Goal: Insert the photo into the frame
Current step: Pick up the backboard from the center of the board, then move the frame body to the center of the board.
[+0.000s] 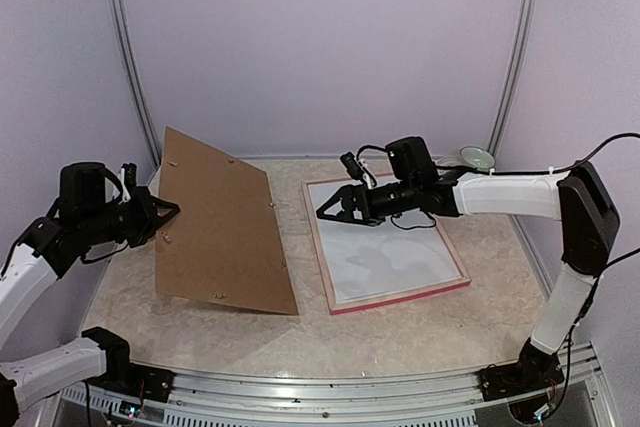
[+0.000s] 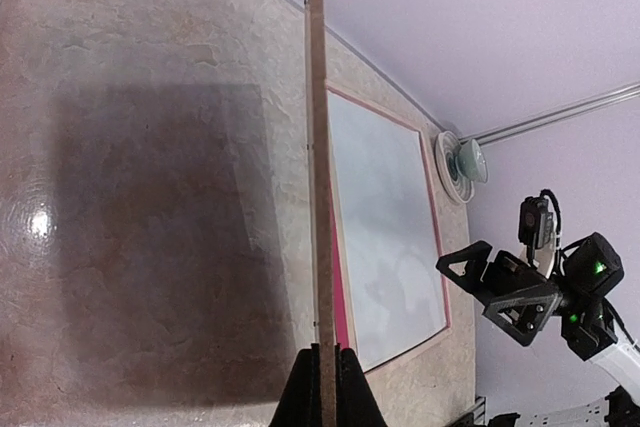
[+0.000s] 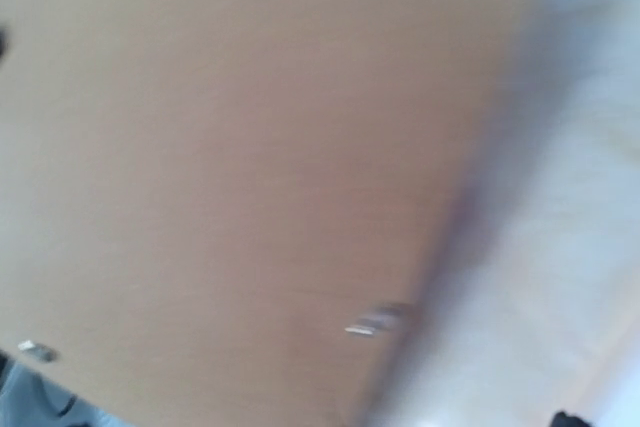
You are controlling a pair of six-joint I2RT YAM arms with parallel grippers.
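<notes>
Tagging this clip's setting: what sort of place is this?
Probably a lab robot cell, not a home: plain lilac walls with metal rails, a marble-look table, two arms bolted at its edge.

Pinched between my black left fingers (image 2: 300, 399) I see a plain brown board (image 1: 225, 222); below my black right fingers (image 1: 340, 197) the frame (image 1: 400, 298) shows pale wood, pink edge, white inside; table (image 1: 400, 347) mottled beige

The pale marbled desk (image 1: 400, 337) carries the frame (image 1: 316, 242) lying flat right of centre, pink showing along its near edge and a white sheet (image 1: 390, 252) filling it. A small round thing (image 1: 477, 157) sits at the far right corner. Left of the frame a brown board (image 1: 225, 227) slants, its near right edge low at the desk.
</notes>
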